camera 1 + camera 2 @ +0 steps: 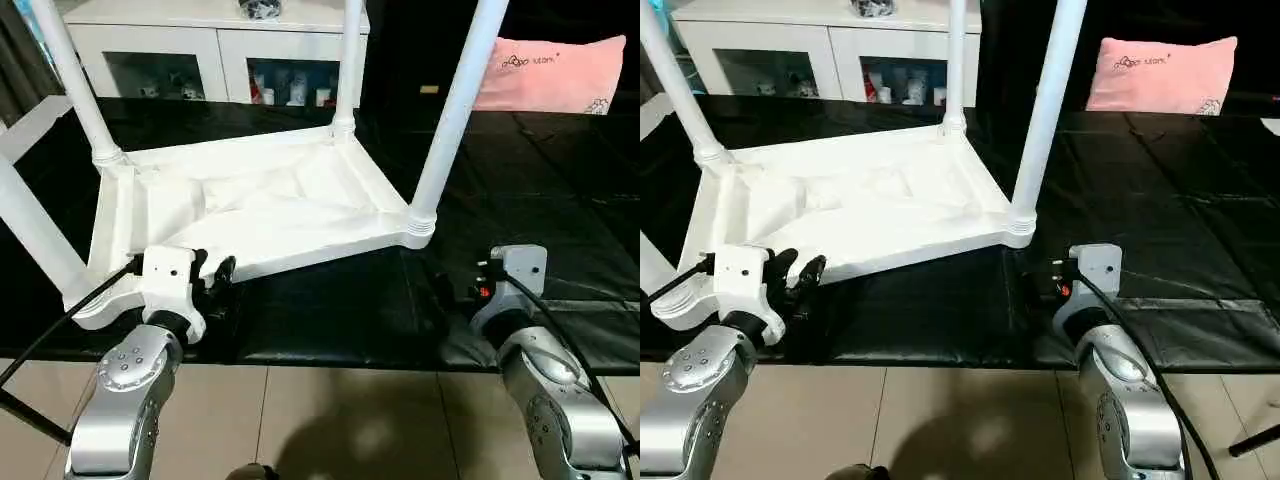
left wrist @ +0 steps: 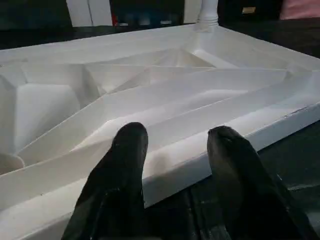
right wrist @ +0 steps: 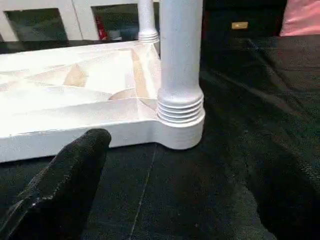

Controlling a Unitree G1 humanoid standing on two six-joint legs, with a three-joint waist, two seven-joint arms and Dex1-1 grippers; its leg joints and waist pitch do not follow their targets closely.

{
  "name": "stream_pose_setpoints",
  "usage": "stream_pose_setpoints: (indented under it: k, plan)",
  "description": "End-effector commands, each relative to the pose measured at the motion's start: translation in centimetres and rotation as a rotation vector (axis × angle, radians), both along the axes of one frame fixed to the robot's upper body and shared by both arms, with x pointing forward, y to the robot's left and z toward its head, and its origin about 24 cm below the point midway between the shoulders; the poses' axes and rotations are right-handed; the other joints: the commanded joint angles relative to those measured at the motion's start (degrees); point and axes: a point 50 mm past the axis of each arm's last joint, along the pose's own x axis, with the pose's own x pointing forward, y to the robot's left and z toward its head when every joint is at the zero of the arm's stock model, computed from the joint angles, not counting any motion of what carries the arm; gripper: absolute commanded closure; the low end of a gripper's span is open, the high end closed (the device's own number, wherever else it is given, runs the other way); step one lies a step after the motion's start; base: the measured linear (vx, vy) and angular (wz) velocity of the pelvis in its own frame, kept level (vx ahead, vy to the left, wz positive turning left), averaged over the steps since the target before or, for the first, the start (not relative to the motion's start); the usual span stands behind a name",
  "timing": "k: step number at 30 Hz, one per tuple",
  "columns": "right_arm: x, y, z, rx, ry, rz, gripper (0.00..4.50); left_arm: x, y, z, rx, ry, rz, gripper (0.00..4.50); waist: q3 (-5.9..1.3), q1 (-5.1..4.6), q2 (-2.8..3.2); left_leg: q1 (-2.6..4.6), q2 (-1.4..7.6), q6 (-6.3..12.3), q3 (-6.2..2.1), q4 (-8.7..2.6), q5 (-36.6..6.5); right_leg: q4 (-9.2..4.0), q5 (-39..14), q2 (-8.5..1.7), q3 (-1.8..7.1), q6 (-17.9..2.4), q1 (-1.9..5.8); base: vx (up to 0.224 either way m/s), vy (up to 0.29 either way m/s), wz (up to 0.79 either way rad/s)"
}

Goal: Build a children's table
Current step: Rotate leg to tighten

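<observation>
Upturned tabletop (image 1: 250, 215), four legs (image 1: 455, 110) cropped above

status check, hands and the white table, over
Left hand open at the upturned white plastic tabletop's near rim. Right hand open, empty. Four white tube legs standing in the sockets. Nothing blocking.

Beige tiled floor (image 1: 350, 410) in front, glossy under reflected light. Black sheeting (image 1: 540, 190) spread wide over the low work surface. White glass-door cabinet (image 1: 215, 45) at the back, small items behind its panes. Pink cushion (image 1: 560, 75) off to the right.
</observation>
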Motion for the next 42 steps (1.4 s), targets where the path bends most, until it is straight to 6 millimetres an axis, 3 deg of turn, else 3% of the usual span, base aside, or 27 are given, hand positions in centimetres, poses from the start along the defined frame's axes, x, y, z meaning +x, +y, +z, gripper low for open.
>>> stream_pose_setpoints:
  k: [1,3,4,5,6,8,10,12,14,17,19,20,21,22,23,24,25,27,28,29,30,31,32,35,39,41,42]
  plan:
    - [0.07,-0.36,0.37,0.006,-0.01,-0.034,0.0,0.25,-0.06,0.17,0.006,-0.002,0.002,2.27,-3.18,1.13,-0.86,0.02,2.84,10.13,-1.11,-0.3,-9.4,-7.12,-0.6,-8.85,4.63,-8.8,1.39,0.0,0.0,0.0]
    - [0.04,-0.67,0.29,0.011,-0.006,-0.064,0.0,0.36,-0.15,0.24,0.008,-0.005,-0.004,2.27,-3.14,1.64,-0.06,0.11,3.95,10.84,-2.11,0.03,-9.5,-7.45,-4.7,-9.5,4.94,-9.4,1.05,-0.004,0.102,-0.03]
    - [0.03,-0.78,0.26,0.013,-0.005,-0.077,0.0,0.41,-0.2,0.28,0.009,-0.007,-0.007,2.27,-3.15,1.46,0.44,0.75,4.22,10.46,-2.13,-1.22,-10.4,-6.65,-5.6,-7.39,3.8,-9.9,0.55,-0.003,0.121,-0.02]
    - [0.02,-0.88,0.25,0.018,-0.005,-0.09,0.0,0.45,-0.24,0.31,0.011,-0.008,-0.009,2.27,-3.4,0.53,1.68,3.33,4.04,9.11,-1.74,-3.15,-13.7,-4.5,-6.0,-2.49,1.46,-10.0,-1.11,-0.038,0.128,0.01]
    - [0.01,-0.93,0.24,0.029,-0.005,-0.099,0.0,0.5,-0.27,0.34,0.015,-0.009,-0.009,2.27,-3.45,-0.97,2.18,4.54,4.32,7.27,-2.83,-4.24,-14.3,-1.93,-4.0,0.29,-0.28,-8.3,-1.83,-0.049,0.134,-0.01]
    - [-0.08,-0.93,0.2,0.043,-0.002,-0.104,0.0,0.6,-0.36,0.42,0.017,-0.01,-0.012,2.27,-3.07,-0.93,2.31,4.23,4.33,0.45,-2.11,-5.9,-20.7,-1.27,-2.9,0.5,-0.65,-5.3,-2.52,-0.043,0.131,0.01]
    - [-0.21,-0.87,0.11,0.052,0.007,-0.101,0.0,0.64,-0.44,0.46,0.016,-0.011,-0.017,2.27,-2.68,-0.99,1.17,3.73,3.28,-13.21,-1.71,-6.79,-39.3,-3.62,-8.1,-1.73,0.73,-2.6,-2.89,-0.066,0.084,0.08]
    - [-0.28,-0.86,0.13,0.05,0.006,-0.102,0.0,0.64,-0.52,0.45,0.018,-0.011,-0.023,2.27,-2.76,-1.29,0.59,4.04,2.76,-12.88,-2.17,-5.28,-41.5,-5.58,-16.6,-3.92,2.02,-2.4,-3.1,-0.078,0.024,-0.04]
    - [-0.33,-0.91,0.14,0.048,0.005,-0.106,0.0,0.68,-0.66,0.47,0.02,-0.011,-0.031,2.27,-2.38,-1.51,0.5,3.0,2.58,-10.79,-2.43,-5.2,-40.1,-6.6,-21.9,-4.36,2.24,-1.6,-2.82,-0.085,0.006,-0.15]
    - [-0.39,-0.98,0.17,0.044,0.004,-0.116,0.0,0.78,-0.78,0.51,0.017,-0.01,-0.039,2.27,-1.61,-2.5,0.6,3.28,2.28,-11.08,-2.72,-5.32,-46.4,-7.5,-30.3,-3.79,1.64,-1.3,-3.29,-0.09,0.001,-0.21]
    - [-0.42,-0.94,0.2,0.048,0.0,-0.113,0.0,0.87,-0.78,0.5,0.016,-0.01,-0.039,2.27,-1.05,-3.24,1.36,2.42,2.19,-12.49,-2.6,-7.51,-53.8,-6.43,-31.4,-1.98,-0.4,-1.8,-2.04,-0.089,0.011,-0.21]
    - [-0.5,-0.81,0.32,0.044,-0.006,-0.099,0.0,0.99,-0.8,0.49,0.01,-0.009,-0.037,2.27,-1.0,-3.11,2.1,1.23,2.28,-13.19,-1.94,-9.39,-56.4,-4.48,-28.6,-0.96,-1.32,-2.6,-0.77,-0.103,0.011,-0.2]
    - [-0.52,-0.78,0.34,0.042,-0.006,-0.096,0.0,1.02,-0.8,0.49,0.009,-0.009,-0.037,2.27,-1.35,-2.55,2.19,-0.77,2.47,-13.34,-0.83,-11.86,-57.6,0.02,-23.1,0.09,-1.74,-3.4,1.59,-0.159,0.005,-0.03]
    - [-0.59,-0.7,0.38,0.034,-0.006,-0.087,0.0,1.09,-0.83,0.47,0.005,-0.009,-0.034,2.27,-2.47,1.33,1.01,-2.8,1.05,-13.77,6.27,-14.36,-44.9,5.71,-19.9,0.77,-0.54,-4.0,2.83,-0.159,0.005,-0.03]
    - [-0.62,-0.71,0.37,0.029,-0.003,-0.086,0.0,1.13,-0.84,0.45,0.002,-0.009,-0.032,2.27,-3.19,-0.5,-2.41,2.87,1.07,-11.66,4.62,-5.33,-33.6,-0.69,-34.1,-3.66,2.32,-2.0,-2.38,-0.079,-0.099,0.19]
    - [-0.63,-0.75,0.37,0.028,-0.002,-0.087,0.0,1.14,-0.83,0.41,0.001,-0.007,-0.028,2.27,-1.65,-1.75,-1.51,5.99,-0.8,-3.62,-4.38,10.35,-10.5,-12.86,-54.9,-11.51,7.84,-3.0,-9.02,0.049,-0.106,0.03]
    - [-0.63,-0.78,0.37,0.028,-0.001,-0.088,0.0,1.14,-0.82,0.39,0.001,-0.006,-0.025,2.27,0.22,-2.36,-1.16,1.1,-1.32,-3.58,-7.43,9.32,-8.2,-9.6,-49.6,-10.04,5.63,-8.0,-2.05,0.049,-0.106,0.03]
    - [-0.61,-0.87,0.4,0.028,-0.001,-0.09,0.0,1.13,-0.81,0.32,-0.003,-0.001,-0.017,2.27,-0.33,-2.37,0.15,5.28,0.23,-6.98,-7.26,4.96,-21.8,-6.98,-38.0,-5.58,1.9,-9.1,-3.1,-0.062,-0.001,0.07]
    - [-0.56,-0.95,0.41,0.024,0.003,-0.088,0.0,1.04,-0.68,0.2,-0.013,0.005,-0.001,2.27,0.07,-4.65,1.4,5.01,2.63,-8.73,-8.79,-3.43,-50.4,-3.32,-16.9,0.48,-0.29,-5.8,-2.26,-0.123,-0.002,0.15]
    - [-0.53,-0.98,0.41,0.02,0.004,-0.086,0.0,1.0,-0.62,0.15,-0.014,0.006,0.003,2.27,-0.38,-4.17,3.21,4.75,2.7,-8.62,-9.1,-4.64,-52.9,-2.38,-10.7,0.11,-0.24,-6.5,-1.02,-0.164,-0.016,0.16]
    - [-0.51,-0.98,0.41,0.016,0.006,-0.083,0.0,0.98,-0.57,0.12,-0.014,0.006,0.005,2.27,-0.79,-5.03,2.57,4.04,2.69,-6.7,-8.92,-5.24,-49.0,-2.2,-1.4,-0.86,-0.42,-6.4,0.72,-0.082,0.047,-0.08]
    - [-0.46,-0.99,0.45,0.011,0.006,-0.081,0.0,0.96,-0.52,0.08,-0.012,0.007,0.01,2.27,-0.48,-4.96,2.47,3.72,2.26,-6.46,-8.58,-5.51,-47.3,-3.03,-1.2,-1.22,-0.43,-6.1,0.99,-0.082,0.047,-0.08]
    - [-0.45,-1.0,0.45,0.01,0.006,-0.081,0.0,0.96,-0.52,0.08,-0.012,0.007,0.01,2.27,0.02,-5.39,1.21,3.7,1.47,-7.03,-6.98,-4.92,-44.8,-5.86,-11.9,-2.17,-0.05,-4.6,0.3,-0.074,0.025,-0.08]
    - [-0.31,-0.88,0.61,0.012,0.003,-0.064,0.0,1.0,-0.39,0.12,-0.019,0.0,0.039,2.27,0.3,-5.76,-0.4,5.02,0.43,-6.77,-5.33,-3.41,-43.0,-9.41,-34.9,-3.15,-0.37,-1.9,-1.4,-0.073,-0.025,-0.03]
    - [-0.02,-0.79,0.74,-0.007,-0.01,-0.054,0.0,1.05,-0.38,0.16,-0.02,-0.004,0.051,2.27,0.15,-5.7,-0.44,3.97,1.16,-5.64,-4.78,-4.42,-37.9,-9.95,-32.1,-3.13,-1.74,-1.1,-0.29,-0.044,-0.032,-0.05]
    - [0.26,-0.61,0.82,-0.016,-0.015,-0.04,0.0,1.02,-0.3,0.24,-0.031,-0.013,0.07,2.27,0.46,-5.58,-0.43,3.55,1.91,-5.9,-4.65,-6.0,-42.1,-9.03,-29.9,-2.37,-2.86,-0.9,0.57,-0.06,-0.04,-0.04]
    - [0.31,-0.55,0.84,-0.017,-0.015,-0.034,0.0,1.02,-0.28,0.27,-0.036,-0.016,0.075,2.27,0.78,-4.79,0.73,0.99,3.37,-6.51,-3.94,-10.05,-48.1,-3.52,-22.7,-0.94,-3.54,-2.0,3.48,-0.109,-0.06,0.04]
